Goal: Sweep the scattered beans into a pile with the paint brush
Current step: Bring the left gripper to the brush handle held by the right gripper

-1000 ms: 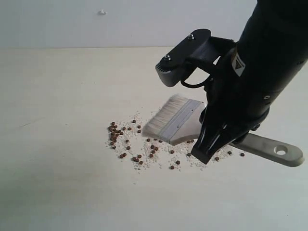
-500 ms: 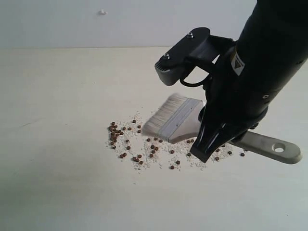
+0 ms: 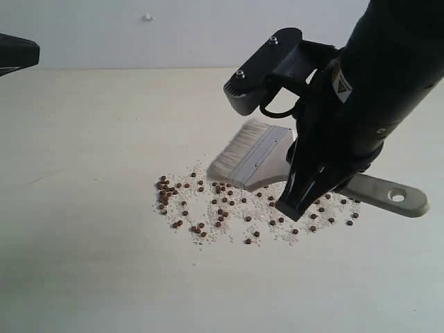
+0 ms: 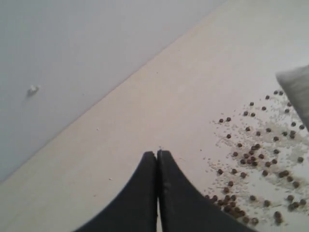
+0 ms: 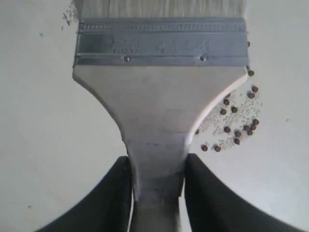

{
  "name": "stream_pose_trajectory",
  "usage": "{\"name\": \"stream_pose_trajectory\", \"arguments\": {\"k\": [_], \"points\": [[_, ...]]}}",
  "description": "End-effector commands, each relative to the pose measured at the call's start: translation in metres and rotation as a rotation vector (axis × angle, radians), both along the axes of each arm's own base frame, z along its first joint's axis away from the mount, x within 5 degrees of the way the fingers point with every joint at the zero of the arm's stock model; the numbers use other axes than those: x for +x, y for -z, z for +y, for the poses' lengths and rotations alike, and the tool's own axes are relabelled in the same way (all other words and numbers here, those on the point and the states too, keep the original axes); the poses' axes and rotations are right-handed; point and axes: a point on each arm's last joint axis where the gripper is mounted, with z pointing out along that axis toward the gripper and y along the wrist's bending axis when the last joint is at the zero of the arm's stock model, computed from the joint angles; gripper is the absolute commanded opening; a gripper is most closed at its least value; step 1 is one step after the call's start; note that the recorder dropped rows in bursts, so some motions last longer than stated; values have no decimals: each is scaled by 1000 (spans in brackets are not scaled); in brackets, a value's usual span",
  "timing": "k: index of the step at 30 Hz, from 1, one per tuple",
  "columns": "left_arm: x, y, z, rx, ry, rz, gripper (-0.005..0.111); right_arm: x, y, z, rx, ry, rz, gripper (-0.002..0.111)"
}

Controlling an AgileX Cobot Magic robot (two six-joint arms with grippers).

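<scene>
The paint brush point(image 3: 258, 164) has pale bristles, a silver ferrule and a wooden handle with a hole at its end. My right gripper point(image 3: 297, 202) is shut on the handle just behind the head; in the right wrist view the gripper point(image 5: 157, 166) has one finger on each side of the brush point(image 5: 159, 92). The brush tilts with its bristles down, over the far side of the beans point(image 3: 208, 208). These lie scattered with whitish crumbs, densest at the left, not in one pile. Some beans point(image 5: 236, 123) show beside the handle. My left gripper point(image 4: 157, 154) is shut and empty, well away from the beans point(image 4: 256, 159).
The pale tabletop point(image 3: 90, 263) stretches all around the beans. A light wall point(image 3: 139, 35) rises behind it. A dark part of the left arm point(image 3: 15, 53) juts in at the upper left edge of the exterior view.
The brush has shifted a little toward the wall, so more beans show beneath it. A dark part of the left arm has come into the exterior view at the upper left.
</scene>
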Motion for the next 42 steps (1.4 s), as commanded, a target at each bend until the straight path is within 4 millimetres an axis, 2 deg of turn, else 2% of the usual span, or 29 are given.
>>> {"name": "stream_pose_trajectory", "arguments": {"k": [1, 3, 6, 10, 12, 15, 18, 21, 30, 32, 35, 37, 42], "points": [[7, 0, -1, 185, -2, -152, 0, 7, 4, 2, -8, -6, -35, 0], [9, 1, -2, 297, 18, -233, 2, 9, 9, 4, -21, -5, -24, 0], [9, 2, -9, 424, 91, -342, 15, 14, 20, 9, -34, -8, -12, 0], [2, 10, -27, 468, 158, -362, 27, 22, 36, 16, -60, -17, 8, 0], [-2, 20, -36, 523, 177, -368, 27, 27, 41, 20, -31, -12, -10, 0], [-8, 36, -46, 684, 188, -409, 27, 35, 40, 26, 117, 51, -20, 0], [-18, 48, -58, 839, 239, -471, 27, 40, 39, 25, 229, 90, 21, 0], [-30, 56, -74, 915, 314, -526, 27, 43, 39, 22, 286, 109, 83, 0], [-60, 58, -112, 911, 462, -625, 28, 48, 39, 14, 359, 148, 166, 0], [-63, 58, -116, 922, 465, -639, 34, 50, 40, 13, 374, 171, 182, 0], [-66, 60, -117, 926, 475, -641, 53, 53, 44, 12, 395, 205, 211, 0], [-67, 62, -117, 924, 486, -636, 60, 55, 47, 12, 407, 222, 222, 0], [-70, 68, -115, 911, 479, -592, 61, 58, 51, 16, 429, 241, 230, 0]]}}
